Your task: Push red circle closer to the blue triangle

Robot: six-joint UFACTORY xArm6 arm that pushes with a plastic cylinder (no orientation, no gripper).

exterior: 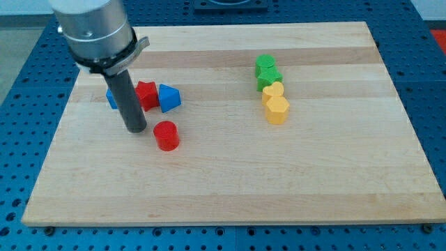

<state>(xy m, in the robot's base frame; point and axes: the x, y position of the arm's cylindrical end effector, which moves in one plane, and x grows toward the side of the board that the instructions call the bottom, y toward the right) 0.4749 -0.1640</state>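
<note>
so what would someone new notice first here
The big grey arm at the view's top left, its dark rod ending at my tip just left of the red circle. Behind the rod sits a tight row: a blue block, a red block and the blue triangle. Right of centre, green blocks and yellow blocks form a line.
</note>
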